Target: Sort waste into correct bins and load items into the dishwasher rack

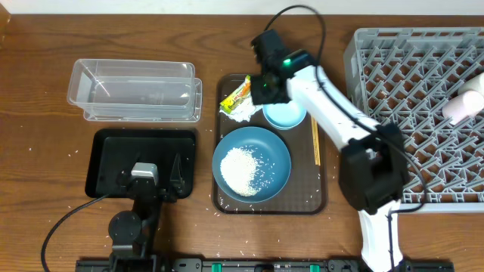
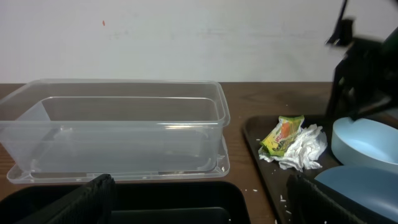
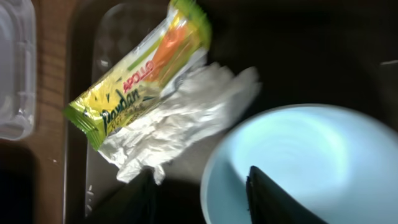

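Saucer, light blue [image 3: 298,168]: at far end of brown serving tray [image 1: 306,198], just beside crumpled tissue [image 3: 180,118]. Judged the item about to be gripped for loading.

Right gripper [image 3: 202,186]: set over the saucer's rim, one finger [image 3: 280,199] inside the dish, the other outside by the tissue. Jaws part-way apart with the rim between them, nothing visibly pinched. Placed so, presumably, to clamp a thin edge rather than span the whole dish.

Left gripper [image 1: 150,170]: spread wide, empty, above black tray [image 1: 102,162]. Probably held there to keep clear of the working arm.

Snack wrapper, yellow-green [image 3: 137,81]: overlapping the tissue at the serving tray's corner nearest clear tub [image 1: 136,91]. Both unsorted.

Blue plate [image 1: 276,155]: mid-tray, heap of rice [image 1: 242,170] on it. Likely to need emptying before loading.

Chopsticks [image 1: 315,140]: along the tray's right edge.

Dishwasher rack [image 1: 408,75]: right of the tray, one white and one pinkish cup [image 1: 461,106] inside.
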Robot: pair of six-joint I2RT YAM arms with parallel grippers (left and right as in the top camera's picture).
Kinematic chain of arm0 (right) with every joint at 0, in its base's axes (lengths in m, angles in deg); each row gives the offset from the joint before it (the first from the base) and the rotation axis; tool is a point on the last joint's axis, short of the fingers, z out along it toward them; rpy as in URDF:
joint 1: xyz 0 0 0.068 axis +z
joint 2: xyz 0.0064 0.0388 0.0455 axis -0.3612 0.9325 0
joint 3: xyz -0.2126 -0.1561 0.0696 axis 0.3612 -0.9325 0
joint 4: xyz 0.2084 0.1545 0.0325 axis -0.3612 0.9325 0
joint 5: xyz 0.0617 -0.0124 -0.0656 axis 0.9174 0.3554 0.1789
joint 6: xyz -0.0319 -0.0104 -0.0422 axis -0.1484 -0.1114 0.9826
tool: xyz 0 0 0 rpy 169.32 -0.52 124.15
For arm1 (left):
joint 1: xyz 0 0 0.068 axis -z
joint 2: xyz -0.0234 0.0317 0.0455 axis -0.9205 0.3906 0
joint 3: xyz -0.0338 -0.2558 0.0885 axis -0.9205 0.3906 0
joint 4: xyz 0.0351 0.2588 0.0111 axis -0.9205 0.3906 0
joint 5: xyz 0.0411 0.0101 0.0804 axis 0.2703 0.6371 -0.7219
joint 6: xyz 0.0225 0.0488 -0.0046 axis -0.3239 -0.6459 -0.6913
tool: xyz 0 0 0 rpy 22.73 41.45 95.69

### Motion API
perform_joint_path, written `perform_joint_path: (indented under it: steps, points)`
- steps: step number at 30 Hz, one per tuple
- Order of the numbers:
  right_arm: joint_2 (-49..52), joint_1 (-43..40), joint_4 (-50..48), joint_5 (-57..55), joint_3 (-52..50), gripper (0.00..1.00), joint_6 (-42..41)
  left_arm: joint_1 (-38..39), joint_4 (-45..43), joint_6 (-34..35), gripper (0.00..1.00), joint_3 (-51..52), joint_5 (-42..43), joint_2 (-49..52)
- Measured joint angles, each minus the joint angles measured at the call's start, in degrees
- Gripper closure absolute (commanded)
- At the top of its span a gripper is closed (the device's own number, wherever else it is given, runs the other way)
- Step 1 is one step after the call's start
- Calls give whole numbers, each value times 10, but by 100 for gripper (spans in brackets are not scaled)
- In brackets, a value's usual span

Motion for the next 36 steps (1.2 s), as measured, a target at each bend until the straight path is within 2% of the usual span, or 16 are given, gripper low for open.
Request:
perform_joint_path:
  steps: [5,11,14,21,27,31,36]
  points:
    - [39,21,-1,-16,0,60,-11,0,0,0,9,0,0,0]
    - [56,24,8,-25,-1,83,-16,0,0,0,9,0,0,0]
    - [56,24,11,-29,-1,98,-19,0,0,0,9,0,0,0]
    - [46,22,71,-43,25,99,-21,0,0,0,9,0,0,0]
    - [15,8,166,-31,99,99,-19,0,0,0,9,0,0,0]
    - [-63,-31,205,-22,146,99,-1,0,0,0,9,0,0,0]
    - [-182,-135,273,-9,168,99,27,0,0,0,9,0,0,0]
